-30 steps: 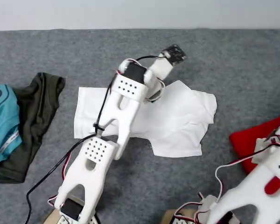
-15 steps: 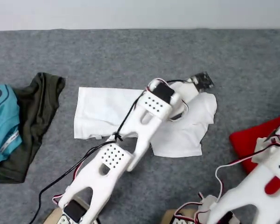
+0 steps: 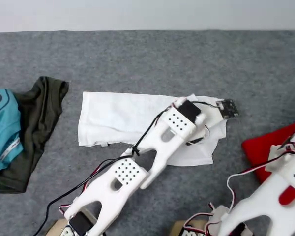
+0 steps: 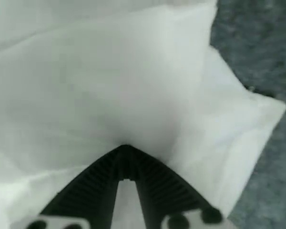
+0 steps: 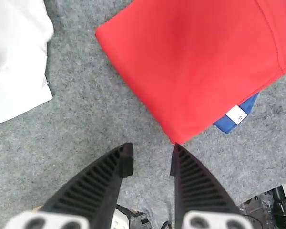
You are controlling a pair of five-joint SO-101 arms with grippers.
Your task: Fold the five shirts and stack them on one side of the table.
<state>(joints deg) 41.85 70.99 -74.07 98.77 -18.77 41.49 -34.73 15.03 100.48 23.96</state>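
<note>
lying mid-table in the high view, the white shirt has the left arm stretched across it; a teal shirt and a dark green shirt sit at one edge. left wrist view: the left gripper is pinched closed on the white shirt's fold. right wrist view: the right gripper hangs parted over the grey table, just beside the red shirt, which lies on a blue shirt.

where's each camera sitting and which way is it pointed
High view: above the table, looking down on the white shirt, left arm and right arm.
Left wrist view: on the left arm, looking down the left tool, shut on the white shirt.
Right wrist view: on the right arm, looking past the open right tool at the red shirt.
Shared: high and left wrist both show the white shirt.
</note>
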